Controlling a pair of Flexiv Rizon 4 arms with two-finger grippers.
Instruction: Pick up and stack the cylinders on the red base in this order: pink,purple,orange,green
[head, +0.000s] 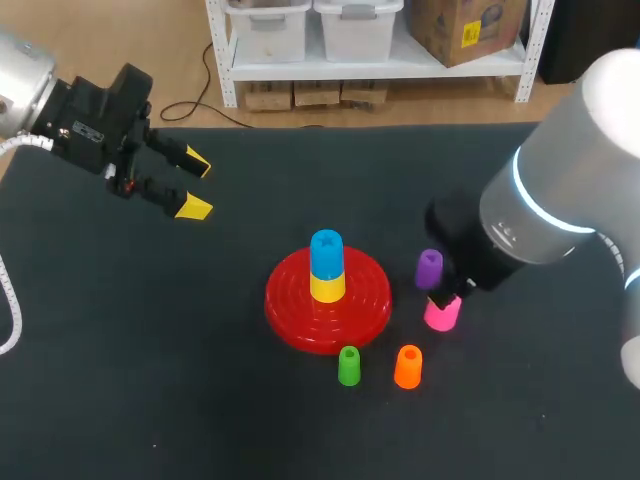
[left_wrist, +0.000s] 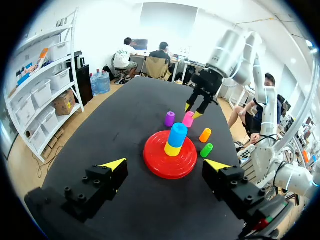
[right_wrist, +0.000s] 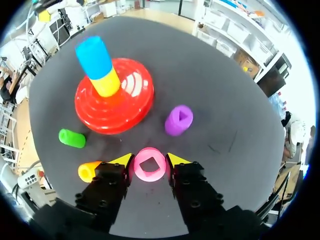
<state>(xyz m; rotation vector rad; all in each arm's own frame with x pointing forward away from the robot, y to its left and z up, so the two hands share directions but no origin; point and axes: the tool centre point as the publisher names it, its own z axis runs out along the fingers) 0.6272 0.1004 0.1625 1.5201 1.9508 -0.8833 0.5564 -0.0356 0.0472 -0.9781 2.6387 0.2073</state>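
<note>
My right gripper down at pink cylinder, fingers on both sides; grip unclear, as is whether it's lifted off table. Cylinder near purple cylinder. My left gripper open, empty, well apart from red base. Base carries blue cylinder atop yellow cylinder. Green cylinder, orange cylinder just beside base.

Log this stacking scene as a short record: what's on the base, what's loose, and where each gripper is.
on base: yellow cylinder on the red base, blue cylinder on top of it
loose: pink cylinder, purple cylinder, orange cylinder, green cylinder
right gripper: down at the pink cylinder; grip unclear
left gripper: open, empty, off to the left of the base
task cylinders stacked: none yet
</note>
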